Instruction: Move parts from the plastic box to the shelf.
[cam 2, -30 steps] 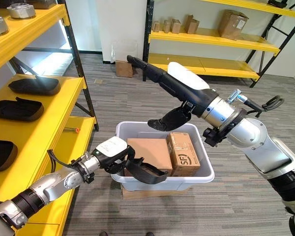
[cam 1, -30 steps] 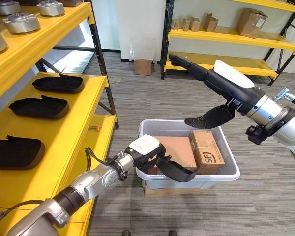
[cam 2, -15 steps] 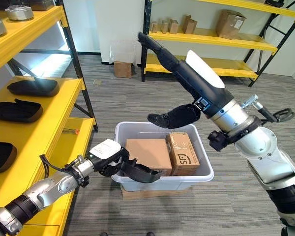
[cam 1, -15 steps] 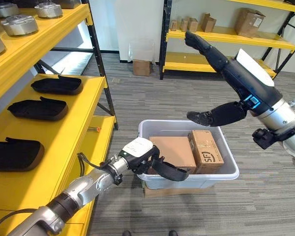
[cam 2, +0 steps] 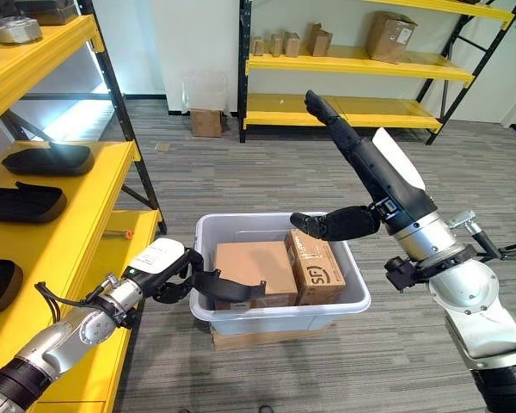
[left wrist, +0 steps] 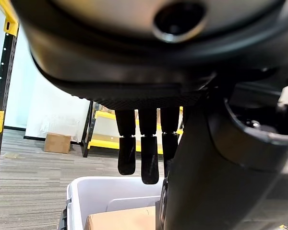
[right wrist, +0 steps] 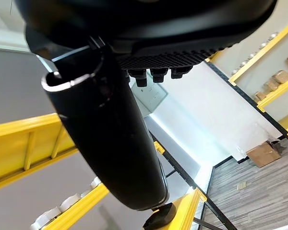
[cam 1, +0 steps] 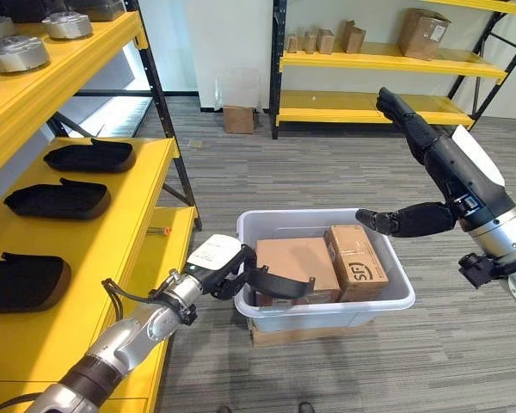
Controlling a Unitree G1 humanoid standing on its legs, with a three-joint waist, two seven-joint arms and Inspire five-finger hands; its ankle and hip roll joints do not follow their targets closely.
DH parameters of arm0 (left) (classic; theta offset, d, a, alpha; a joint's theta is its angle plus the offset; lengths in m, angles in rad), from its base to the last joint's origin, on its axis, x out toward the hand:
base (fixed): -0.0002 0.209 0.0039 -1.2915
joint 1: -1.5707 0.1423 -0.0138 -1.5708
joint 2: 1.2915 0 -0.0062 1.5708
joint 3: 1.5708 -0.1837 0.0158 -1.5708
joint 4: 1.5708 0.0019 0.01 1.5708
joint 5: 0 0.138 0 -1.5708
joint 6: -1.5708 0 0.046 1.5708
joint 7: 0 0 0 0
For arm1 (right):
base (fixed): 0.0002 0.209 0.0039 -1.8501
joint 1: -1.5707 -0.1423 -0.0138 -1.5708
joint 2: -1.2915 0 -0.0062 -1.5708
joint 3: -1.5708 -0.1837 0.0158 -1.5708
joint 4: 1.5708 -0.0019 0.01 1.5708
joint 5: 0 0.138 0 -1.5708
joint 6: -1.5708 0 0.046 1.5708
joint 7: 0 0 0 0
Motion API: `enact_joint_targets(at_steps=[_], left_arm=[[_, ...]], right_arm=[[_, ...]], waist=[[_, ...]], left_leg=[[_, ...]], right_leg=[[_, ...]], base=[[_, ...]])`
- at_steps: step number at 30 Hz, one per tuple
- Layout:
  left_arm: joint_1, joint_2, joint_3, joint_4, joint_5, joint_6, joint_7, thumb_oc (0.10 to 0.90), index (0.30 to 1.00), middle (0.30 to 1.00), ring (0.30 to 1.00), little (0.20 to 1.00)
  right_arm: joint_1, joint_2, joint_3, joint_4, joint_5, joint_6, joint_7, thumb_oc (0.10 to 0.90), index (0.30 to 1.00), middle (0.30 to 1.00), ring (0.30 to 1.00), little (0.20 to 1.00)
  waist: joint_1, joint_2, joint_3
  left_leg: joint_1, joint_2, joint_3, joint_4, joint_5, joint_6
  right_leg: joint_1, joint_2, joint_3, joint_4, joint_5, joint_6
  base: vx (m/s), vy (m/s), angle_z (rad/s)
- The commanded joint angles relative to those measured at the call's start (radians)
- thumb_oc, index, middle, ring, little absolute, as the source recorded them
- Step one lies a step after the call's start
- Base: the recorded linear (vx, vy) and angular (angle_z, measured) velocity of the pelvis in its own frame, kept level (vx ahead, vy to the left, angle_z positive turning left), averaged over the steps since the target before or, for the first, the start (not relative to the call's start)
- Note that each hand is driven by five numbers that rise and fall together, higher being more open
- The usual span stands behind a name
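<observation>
A pale plastic box (cam 1: pixel 391 301) stands on the floor at centre, holding a large flat carton (cam 1: pixel 294 256) and a smaller printed carton (cam 1: pixel 357 261). My left hand (cam 1: pixel 217 255) is at the box's front left corner, with its straight fingers (left wrist: pixel 141 160) reaching over the rim toward the large carton; it is closed and holds nothing. My right hand (cam 1: pixel 456 168) is raised above the box's right side, fingers straight and pointing up and away, thumb (cam 1: pixel 404 221) stretched out over the smaller carton; it is open and empty. The yellow shelf (cam 1: pixel 112 232) runs along the left.
Black tray-shaped parts (cam 1: pixel 90 157) (cam 1: pixel 56 200) (cam 1: pixel 21 282) lie on the shelf's middle level, and silver round parts (cam 1: pixel 17 53) on the level above. A far yellow rack (cam 1: pixel 361 64) carries cartons. A small carton (cam 1: pixel 238 119) sits on the grey carpet.
My right hand swung up and drew back to the right, its fingers turning from leftward to upward. My left hand pulled back a little to the left along the box's corner. The camera shifted slightly.
</observation>
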Motion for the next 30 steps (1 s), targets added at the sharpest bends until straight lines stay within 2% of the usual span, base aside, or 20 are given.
enact_joint_targets(at_steps=[1, 19, 30], left_arm=[[-0.078, 0.001, 0.13, -0.1, -0.087, -0.037, 0.131, 0.4, 0.3, 0.3, 0.3, 0.3], [-0.005, -0.02, 0.283, -0.17, -0.094, -0.041, 0.169, 0.4, 0.3, 0.3, 0.3, 0.3], [0.019, -0.021, 0.347, -0.198, -0.098, -0.041, 0.184, 0.4, 0.3, 0.3, 0.3, 0.3]], right_arm=[[-0.028, -0.028, -0.116, -0.015, 0.014, -0.053, -0.045, 0.9, 1.0, 1.0, 1.0, 1.0], [0.014, 0.014, -0.17, -0.002, 0.017, -0.047, -0.03, 0.9, 1.0, 1.0, 1.0, 1.0], [-0.002, 0.038, -0.144, -0.007, 0.05, -0.038, -0.007, 0.9, 1.0, 1.0, 1.0, 1.0]], waist=[[0.033, 0.001, -0.118], [0.036, 0.0, -0.119], [0.044, 0.003, -0.118]], left_leg=[[0.066, 0.106, -0.022, 0.041, -0.146, -0.055], [0.068, 0.104, -0.021, 0.039, -0.148, -0.054], [0.065, 0.106, -0.026, 0.04, -0.147, -0.055]], right_leg=[[-0.049, -0.084, -0.028, 0.058, -0.084, 0.073], [-0.052, -0.083, -0.022, 0.056, -0.084, 0.07], [-0.049, -0.083, -0.026, 0.056, -0.086, 0.067]], base=[[0.0, 0.0, 0.0], [0.0, 0.0, 0.0], [0.0, 0.0, 0.0]])
